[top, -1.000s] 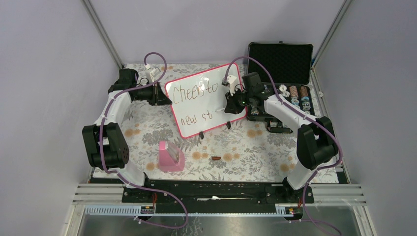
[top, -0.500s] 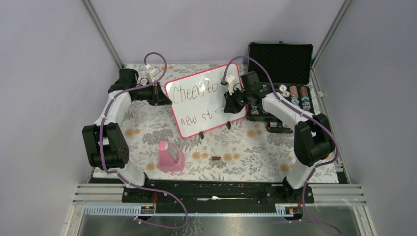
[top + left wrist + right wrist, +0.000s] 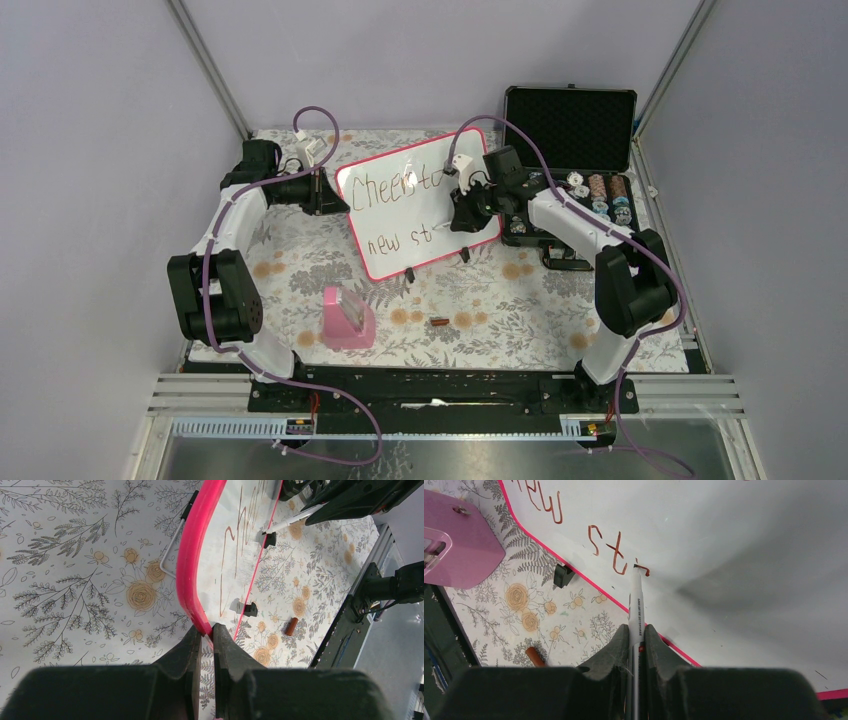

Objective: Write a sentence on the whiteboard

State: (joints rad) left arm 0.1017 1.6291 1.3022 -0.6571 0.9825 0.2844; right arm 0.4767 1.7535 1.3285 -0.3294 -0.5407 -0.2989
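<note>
The whiteboard (image 3: 400,215) with its pink-red frame stands tilted on two black feet in the middle of the table. The sentence (image 3: 395,187) reads "Cheers to" above "new st" (image 3: 606,545). My left gripper (image 3: 330,195) is shut on the board's left frame edge (image 3: 192,575). My right gripper (image 3: 462,215) is shut on a white marker (image 3: 636,607). The marker's tip touches the board just after "st", at a fresh short stroke (image 3: 641,569).
A pink plastic device (image 3: 347,318) lies in front of the board, with a small brown marker cap (image 3: 438,322) to its right. An open black foam-lined case (image 3: 570,125) with small round items stands at the back right, close behind my right arm.
My right gripper with the marker has shifted slightly left along the lower line. The left arm and the board have not moved.
</note>
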